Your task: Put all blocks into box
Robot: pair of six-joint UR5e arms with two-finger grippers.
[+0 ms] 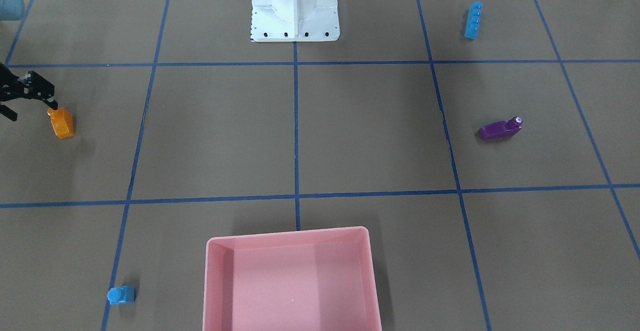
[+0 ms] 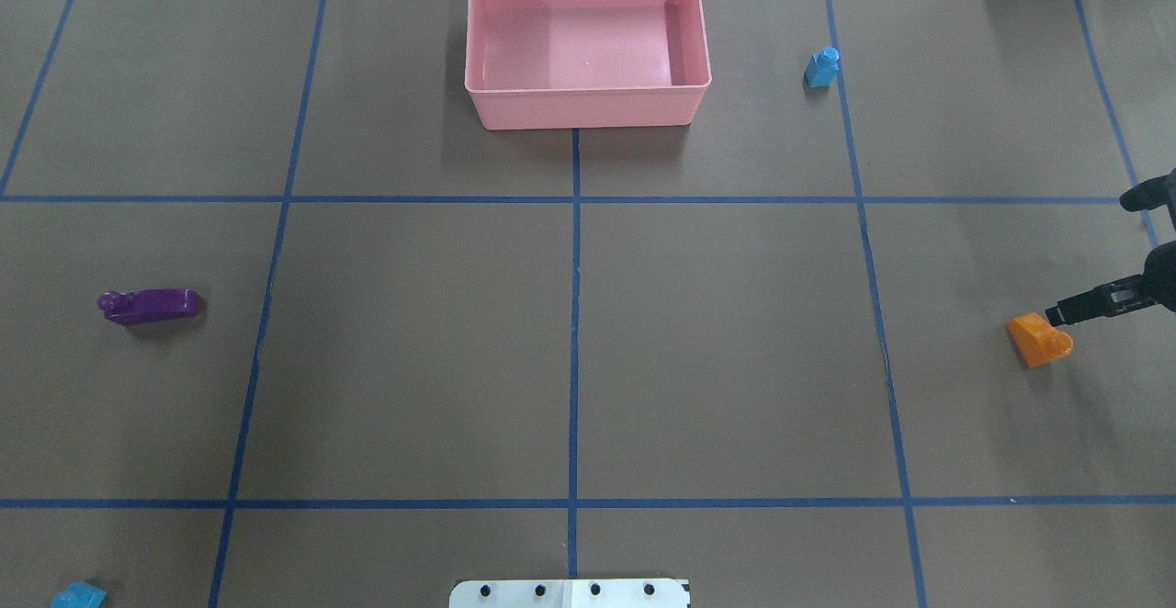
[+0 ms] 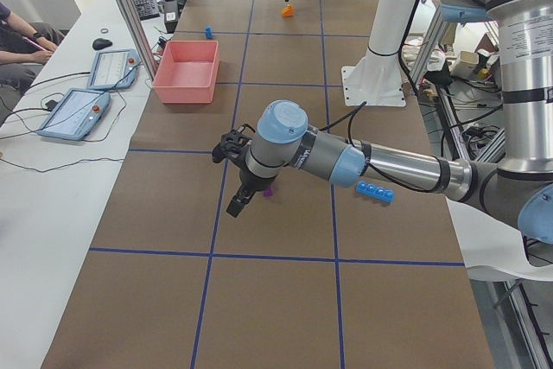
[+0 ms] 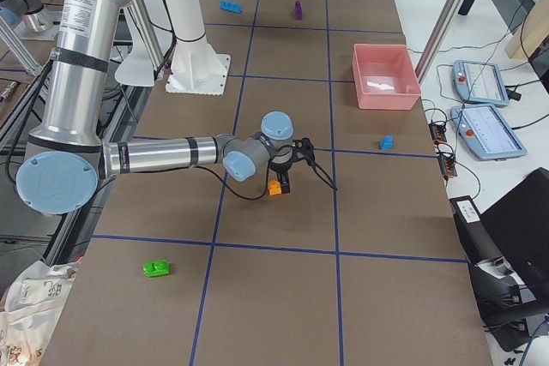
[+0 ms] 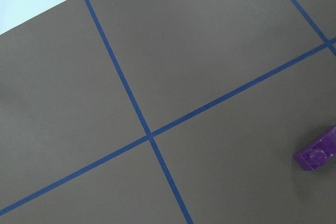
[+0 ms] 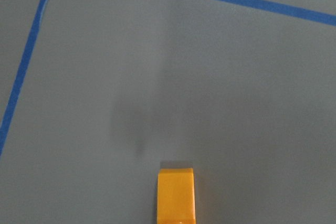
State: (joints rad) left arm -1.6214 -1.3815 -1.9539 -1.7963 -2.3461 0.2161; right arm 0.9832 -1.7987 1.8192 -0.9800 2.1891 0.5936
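One tool (right) low beside orange block

Right pincer cropped by frame edge, long blue block fully in view, box cut below

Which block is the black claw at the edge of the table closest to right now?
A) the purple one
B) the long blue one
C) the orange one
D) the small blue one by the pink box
C: the right gripper hangs with its jaws apart right beside the orange block, with one fingertip at the block's edge.
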